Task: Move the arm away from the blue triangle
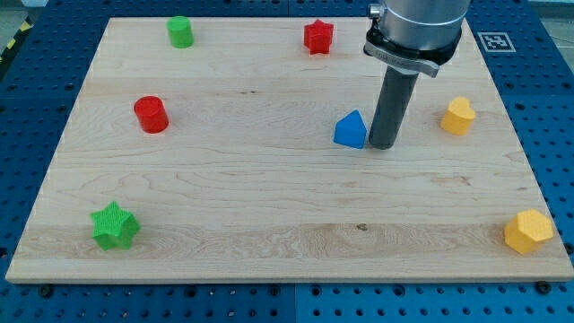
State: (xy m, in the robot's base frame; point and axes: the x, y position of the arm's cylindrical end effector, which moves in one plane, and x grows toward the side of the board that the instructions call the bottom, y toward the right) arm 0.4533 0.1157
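The blue triangle (351, 130) lies on the wooden board (269, 197), right of the centre. My tip (383, 145) stands just to the view's right of the blue triangle, touching or almost touching its right side. The dark rod rises from there to the arm's grey body at the view's top.
A green cylinder (180, 31) and a red star (317, 37) lie near the view's top. A red cylinder (152, 115) lies at the left, a green star (114, 225) at the bottom left. A yellow block (458, 116) lies at the right, a yellow hexagon (528, 231) at the bottom right.
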